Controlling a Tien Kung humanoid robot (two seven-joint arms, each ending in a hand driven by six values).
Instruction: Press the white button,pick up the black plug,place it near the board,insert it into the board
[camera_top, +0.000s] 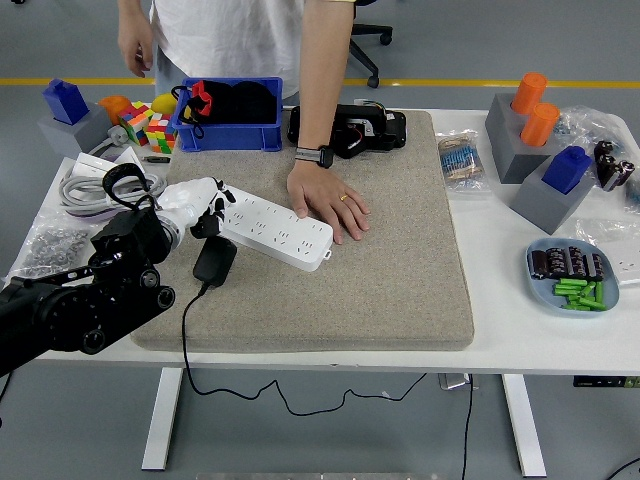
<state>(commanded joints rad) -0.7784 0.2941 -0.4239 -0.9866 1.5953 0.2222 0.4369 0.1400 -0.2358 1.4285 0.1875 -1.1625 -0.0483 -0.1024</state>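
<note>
A white power strip (275, 231) lies slanted on the grey felt mat (390, 270). A black plug (214, 261) lies on the mat just below the strip's left end, its cord running off the near edge. My left hand (200, 208), white with black fingertips, rests at the strip's left end with its fingers touching it. It holds nothing. A person's hand (328, 203) lies flat on the mat, pressing against the strip's right end.
A blue bin (228, 135) and a black device (360, 130) stand at the mat's far edge. Puzzle cubes (150, 126) and a coiled grey cable (95, 185) are at far left. Grey blocks with orange and blue pieces (540, 140) and a tray of batteries (572, 275) are on the right.
</note>
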